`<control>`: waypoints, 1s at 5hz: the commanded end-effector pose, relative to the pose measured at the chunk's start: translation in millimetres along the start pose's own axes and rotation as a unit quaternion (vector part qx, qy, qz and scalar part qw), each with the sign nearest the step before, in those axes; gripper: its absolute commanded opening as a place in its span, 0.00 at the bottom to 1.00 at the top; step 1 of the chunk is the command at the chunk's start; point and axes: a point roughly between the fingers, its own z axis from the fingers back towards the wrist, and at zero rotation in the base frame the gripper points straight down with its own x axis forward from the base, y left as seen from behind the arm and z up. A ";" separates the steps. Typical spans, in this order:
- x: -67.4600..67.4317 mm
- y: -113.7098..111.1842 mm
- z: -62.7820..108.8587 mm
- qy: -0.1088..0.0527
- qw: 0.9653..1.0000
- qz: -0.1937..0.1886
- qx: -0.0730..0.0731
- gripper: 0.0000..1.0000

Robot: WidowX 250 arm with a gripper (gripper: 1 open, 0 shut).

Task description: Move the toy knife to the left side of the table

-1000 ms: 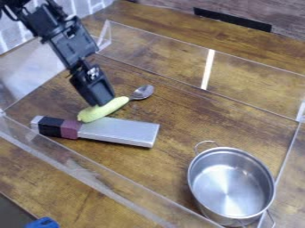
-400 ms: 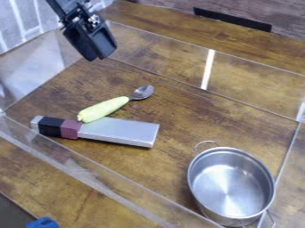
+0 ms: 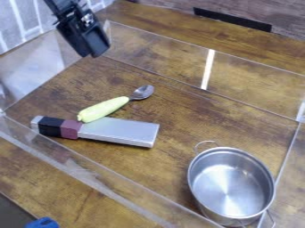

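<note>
My fingers [image 3: 88, 44] hang released, high at upper left, holding nothing. The knife [image 3: 98, 131] lies on the counter [image 3: 179, 107] near its left wall. Risk: descending, I catch the spoon [image 3: 113, 104] just beside it.

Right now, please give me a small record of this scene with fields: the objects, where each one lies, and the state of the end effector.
knife: grey-bladed toy knife with black-and-maroon handle, flat, front left of dark wooden table
spoon: metal spoon with yellow-green handle, just behind the knife
pot: round steel pot, front right, nothing visible inside
end effector: black end effector, raised at upper left, holding nothing
</note>
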 end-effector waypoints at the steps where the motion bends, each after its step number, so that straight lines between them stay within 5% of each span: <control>1: 2.7 -4.1 20.4 -0.013 0.999 -0.044 0.024 1.00; 2: 3.9 -7.8 19.2 -0.005 0.997 -0.075 0.024 0.00; 4: -3.5 -24.0 14.9 -0.002 0.991 -0.128 0.031 0.00; 5: 2.0 -34.3 6.2 -0.012 0.992 -0.112 0.055 0.00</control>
